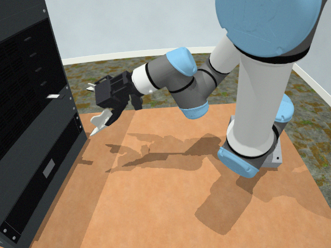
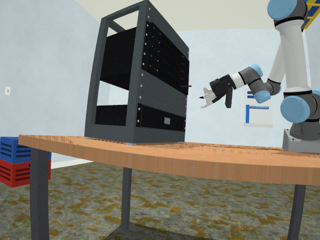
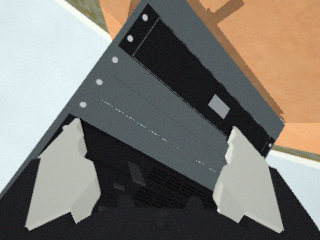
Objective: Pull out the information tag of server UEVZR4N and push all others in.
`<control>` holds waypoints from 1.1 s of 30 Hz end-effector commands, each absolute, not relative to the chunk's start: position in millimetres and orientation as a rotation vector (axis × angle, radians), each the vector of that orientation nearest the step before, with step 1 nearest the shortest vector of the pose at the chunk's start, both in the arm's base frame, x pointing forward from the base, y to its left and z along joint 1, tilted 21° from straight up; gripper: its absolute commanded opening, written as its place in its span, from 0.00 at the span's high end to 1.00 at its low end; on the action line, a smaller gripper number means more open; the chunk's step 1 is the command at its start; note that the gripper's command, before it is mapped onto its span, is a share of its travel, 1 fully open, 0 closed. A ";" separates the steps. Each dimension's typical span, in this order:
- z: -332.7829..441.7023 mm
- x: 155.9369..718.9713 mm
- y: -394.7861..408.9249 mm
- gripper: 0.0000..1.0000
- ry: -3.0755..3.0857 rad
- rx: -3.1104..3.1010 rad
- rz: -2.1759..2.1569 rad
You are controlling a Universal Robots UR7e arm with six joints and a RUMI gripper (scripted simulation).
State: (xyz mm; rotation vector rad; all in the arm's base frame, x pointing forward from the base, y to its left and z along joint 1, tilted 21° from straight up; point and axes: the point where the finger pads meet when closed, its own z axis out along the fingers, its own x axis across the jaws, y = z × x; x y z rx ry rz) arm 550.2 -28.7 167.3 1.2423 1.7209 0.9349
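The dark rack [image 1: 57, 114] [image 2: 134, 77] [image 3: 140, 105] stands upright on the table, with several black servers stacked in its upper part. One information tag [image 1: 54, 96] [image 2: 186, 86] sticks out from the lowest of these servers, showing a pale top in the top view; its print is not readable. In the wrist view a dark tag [image 3: 136, 172] shows below the panel edge. The other tags [image 1: 33, 54] show as small tabs close to the server fronts. My gripper [image 1: 89, 112] [image 2: 201, 102] [image 3: 157, 123] is open and empty, in front of the rack and lower than the protruding tag, touching nothing.
A black unit with a grey label [image 1: 48, 168] [image 2: 167, 120] [image 3: 219, 106] sits low in the rack. The wooden table [image 1: 149, 197] [image 2: 219, 169] carries the rack and the arm's base [image 2: 297, 143]. Blue and red crates [image 2: 15, 173] stand on the floor at far left.
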 end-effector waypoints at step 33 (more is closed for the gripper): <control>177.4 549.4 -28.1 0.00 1.728 1.029 0.778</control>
